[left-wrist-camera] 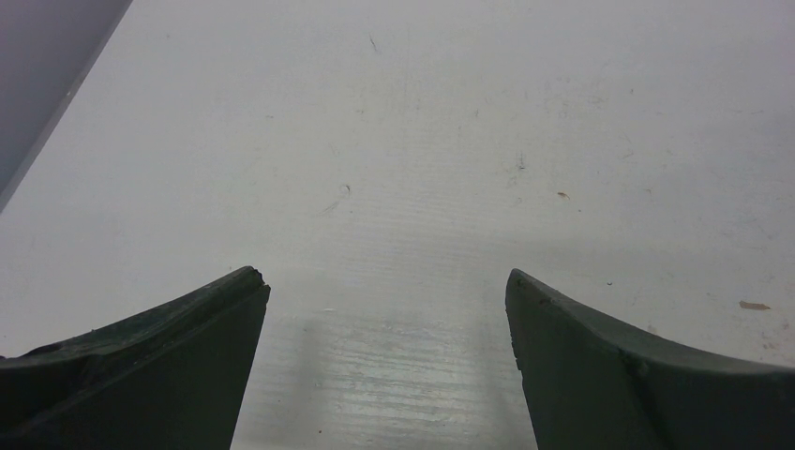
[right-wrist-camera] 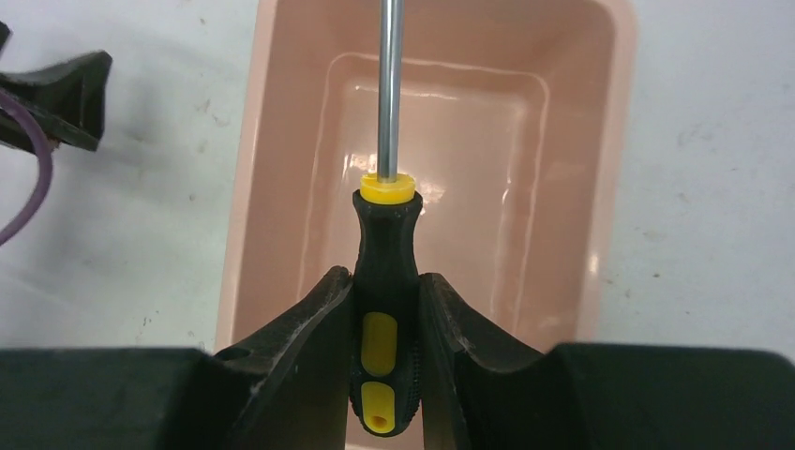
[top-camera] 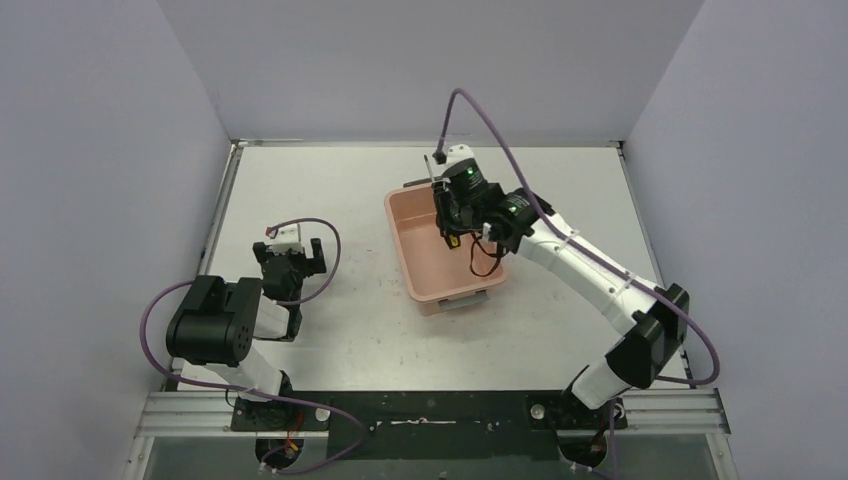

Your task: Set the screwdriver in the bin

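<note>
Step in hand: drop screwdriver (right-wrist-camera: 386, 239) into bin (right-wrist-camera: 274, 141). Best to lower closer to bin floor, keep tip inside walls, then open (less bounce, my guess).
Right claw (right-wrist-camera: 386, 286) pinching black handle, lower centre of frame; shaft runs to top edge, over bin.
Left claw (left-wrist-camera: 386, 281) spread above table (left-wrist-camera: 422, 141).

Shaft of the screwdriver (right-wrist-camera: 385, 244) runs off the top edge ahead of the right jaws, tip unseen; handle sides covered between them; near end of the bin (right-wrist-camera: 281, 141) hidden behind them.
</note>
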